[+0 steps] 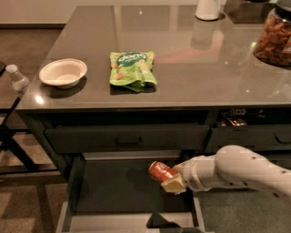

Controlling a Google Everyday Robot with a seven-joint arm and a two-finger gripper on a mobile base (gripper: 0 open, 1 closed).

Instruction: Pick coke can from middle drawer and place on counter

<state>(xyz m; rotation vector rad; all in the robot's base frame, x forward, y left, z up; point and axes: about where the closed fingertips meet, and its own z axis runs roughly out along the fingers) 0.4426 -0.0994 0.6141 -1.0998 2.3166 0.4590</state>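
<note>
The coke can (158,170), red with a silvery end, is tilted and held above the dark floor of the open middle drawer (64,212), near its right side. My gripper (169,178) reaches in from the right on a white arm and is shut on the can, with a tan finger pad (173,184) under it. The counter (191,73) is the glossy grey slab above the drawers.
On the counter lie a green snack bag (132,68), a white bowl (62,73), a jar of snacks (275,39) at the far right and a white container (208,8) at the back. A closed drawer front with a handle (127,139) sits just above the open drawer. A small bottle (18,78) stands at the left.
</note>
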